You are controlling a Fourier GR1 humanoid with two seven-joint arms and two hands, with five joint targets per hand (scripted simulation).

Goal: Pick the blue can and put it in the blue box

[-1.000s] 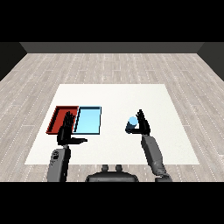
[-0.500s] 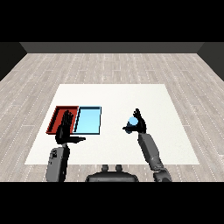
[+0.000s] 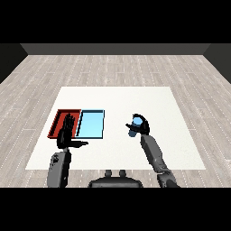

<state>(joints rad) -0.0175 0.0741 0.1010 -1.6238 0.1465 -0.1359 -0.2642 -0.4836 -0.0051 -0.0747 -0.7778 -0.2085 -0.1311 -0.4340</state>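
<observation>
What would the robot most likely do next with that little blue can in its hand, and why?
Probably carry it to its left, toward the light blue tray. The right hand is curled round the blue can and stands well to the right of the tray, with bare table between them. The left hand hangs open over the red tray, so it plays no part.

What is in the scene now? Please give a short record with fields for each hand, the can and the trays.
right hand: right hand curled round the blue can
left hand: left hand open, fingers straight, over the red tray's near edge
red tray: red tray, left of the light blue tray
light blue tray: light blue tray, no can inside
surface: white table
</observation>
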